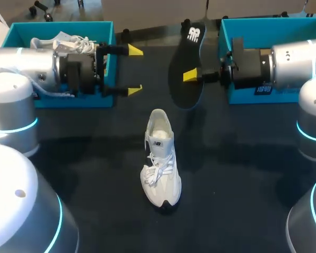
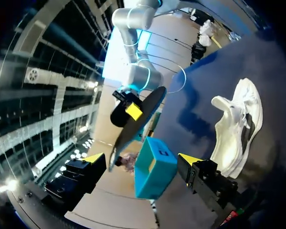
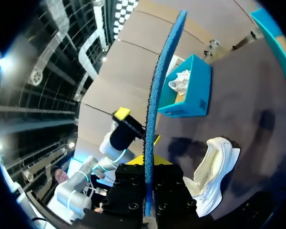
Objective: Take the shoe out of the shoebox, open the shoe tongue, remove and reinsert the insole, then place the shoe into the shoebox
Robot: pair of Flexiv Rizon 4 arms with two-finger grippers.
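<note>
A white shoe (image 1: 160,158) stands on the black table, toe toward the front edge, its mouth empty. The black insole (image 1: 187,63) hangs in the air behind the shoe, with my right gripper (image 1: 192,76) shut on its edge. The right wrist view has that insole (image 3: 159,95) edge-on, blue underneath, rising from between the right gripper's (image 3: 148,161) fingers, and the shoe (image 3: 212,176) beside it. My left gripper (image 1: 135,70) is open and holds nothing, facing the insole from the left. From the left wrist its open gripper (image 2: 140,158) looks at the insole (image 2: 138,121) and the shoe (image 2: 238,129).
A teal shoebox (image 1: 102,31) at the back left holds another white shoe (image 1: 68,45). A second teal shoebox (image 1: 237,29) stands at the back right behind my right arm. The black tabletop (image 1: 242,168) spreads around the shoe.
</note>
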